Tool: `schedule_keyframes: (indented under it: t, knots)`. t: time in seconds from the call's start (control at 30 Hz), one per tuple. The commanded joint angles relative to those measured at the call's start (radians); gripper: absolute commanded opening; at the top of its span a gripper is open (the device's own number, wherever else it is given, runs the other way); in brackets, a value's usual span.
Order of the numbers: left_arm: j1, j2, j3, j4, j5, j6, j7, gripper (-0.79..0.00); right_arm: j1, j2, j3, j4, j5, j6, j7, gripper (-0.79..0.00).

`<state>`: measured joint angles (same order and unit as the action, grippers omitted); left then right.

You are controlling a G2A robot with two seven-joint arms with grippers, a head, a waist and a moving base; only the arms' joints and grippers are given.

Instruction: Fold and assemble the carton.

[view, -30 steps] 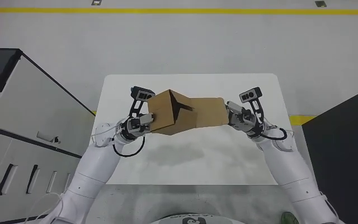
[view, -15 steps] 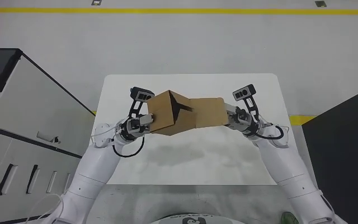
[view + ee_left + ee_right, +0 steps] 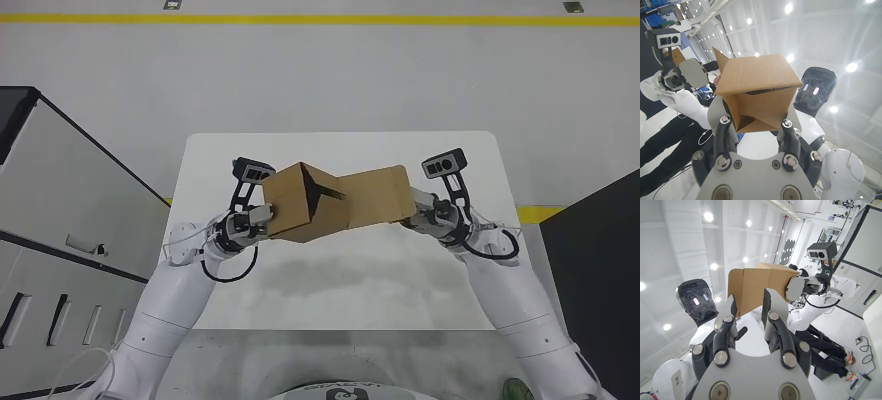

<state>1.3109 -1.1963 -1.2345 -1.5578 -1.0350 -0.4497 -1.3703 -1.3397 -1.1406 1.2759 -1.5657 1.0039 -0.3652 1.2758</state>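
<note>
A brown carton (image 3: 300, 200) hangs above the white table (image 3: 340, 290), held between both arms. My left gripper (image 3: 265, 215) is shut on its left end; in the left wrist view its fingers (image 3: 715, 109) clamp the carton (image 3: 757, 79) from both sides, and the box's inside shows. A long flap (image 3: 375, 195) sticks out to the right. My right gripper (image 3: 412, 208) stands open at that flap's outer edge. In the right wrist view the flap (image 3: 747, 289) sits between the spread fingers (image 3: 768, 302), and the left gripper (image 3: 795, 289) shows at the carton's far end.
A grey cabinet with a dark frame (image 3: 60, 180) stands left of the table and a dark panel (image 3: 600, 260) to its right. A yellow floor line (image 3: 320, 19) runs beyond the far edge. Bare tabletop lies under the carton.
The right gripper has shifted slightly at the flap's edge, and the flap has tilted up a little. The left gripper and the carton's body have stayed in place.
</note>
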Motion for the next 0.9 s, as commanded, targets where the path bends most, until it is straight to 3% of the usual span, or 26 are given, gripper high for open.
schedule_keyframes:
  t: [0.0,0.87]
  knots:
    - [0.003,-0.001,-0.003,0.0,0.001,0.0,0.0,-0.785,-0.003,-0.001,0.004,-0.005,0.008,-0.006,0.004,-0.499]
    - [0.009,-0.01,-0.019,-0.004,0.036,0.006,-0.006,-0.785,0.019,-0.013,0.003,-0.008,-0.022,0.006,0.009,-0.579]
